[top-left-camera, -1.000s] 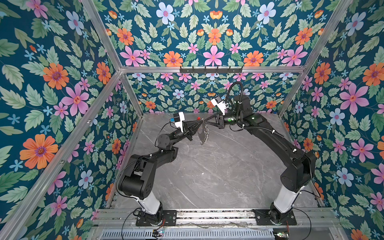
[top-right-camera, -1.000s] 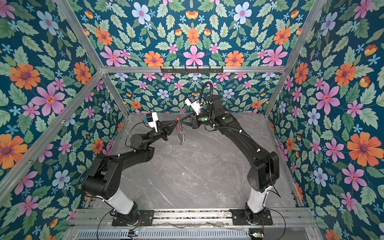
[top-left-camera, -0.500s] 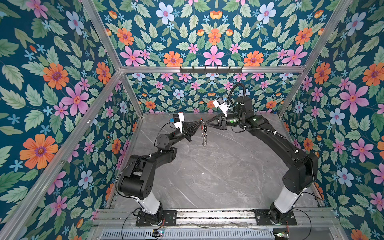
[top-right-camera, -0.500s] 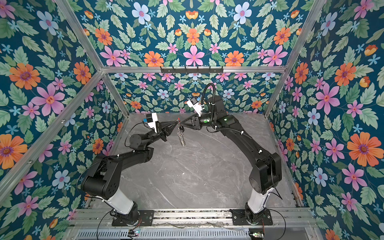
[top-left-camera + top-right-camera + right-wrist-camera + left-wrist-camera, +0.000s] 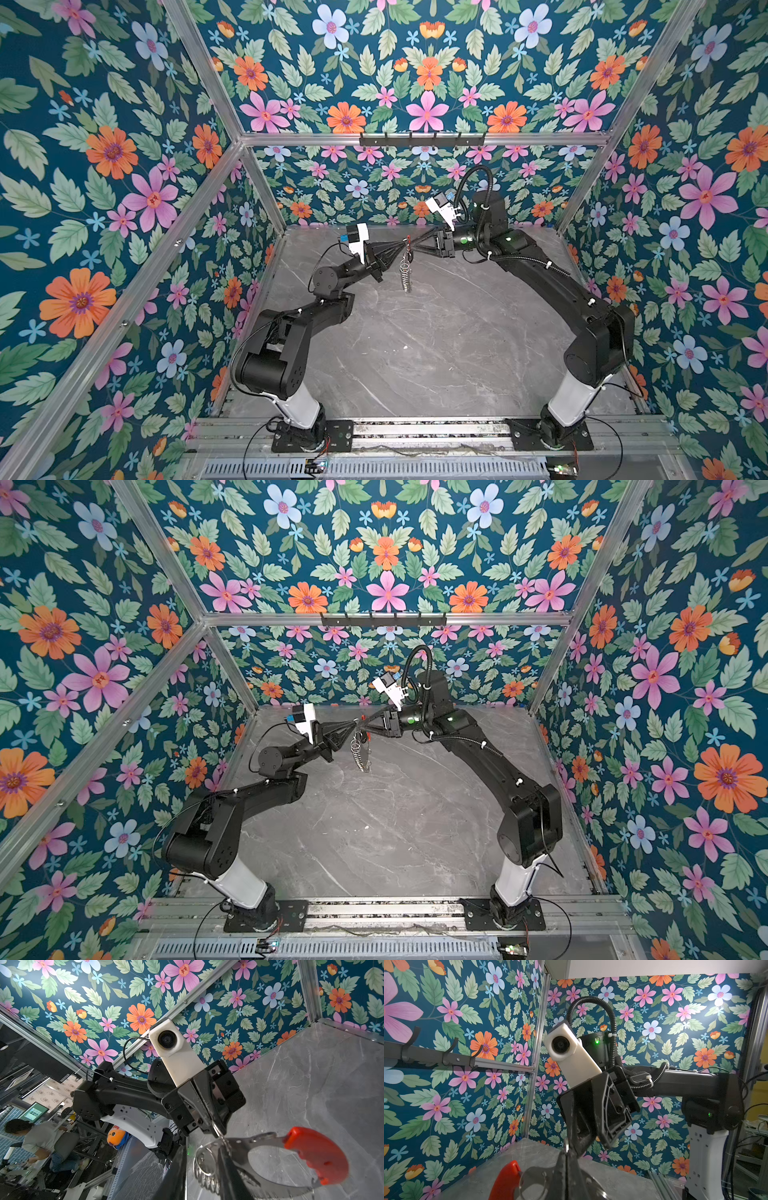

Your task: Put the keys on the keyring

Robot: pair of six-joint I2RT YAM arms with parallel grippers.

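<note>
1. Drop onto the tabletop (image 5: 436,353): it lies well below the keyring (image 5: 406,272), which hangs in mid-air, edge-on in both top views. If the hold fails, the flat disc lands flush and is likely awkward to lift.
2. Swing of the keyring: it dangles from one small silver loop (image 5: 220,1138) at its upper rim, so any nudge could twist it out of line.
3. Slip at the left pincer (image 5: 216,1127): it is pressed together on that loop, just above the keyring. So thin a bite may slide free.
4. Knock from the right pincer (image 5: 202,1147): it is slightly spread, a finger either side of the keyring's upper rim, pinching nothing I can see. Closing in could dislodge the loop.
5. Pull of the red piece (image 5: 315,1155): it sits on the keyring's side rim, and its weight probably skews the hang.
6. Loss of the keys: I cannot pick out the black tag near the keyring, so it is unclear whether it is threaded or loose.
</note>
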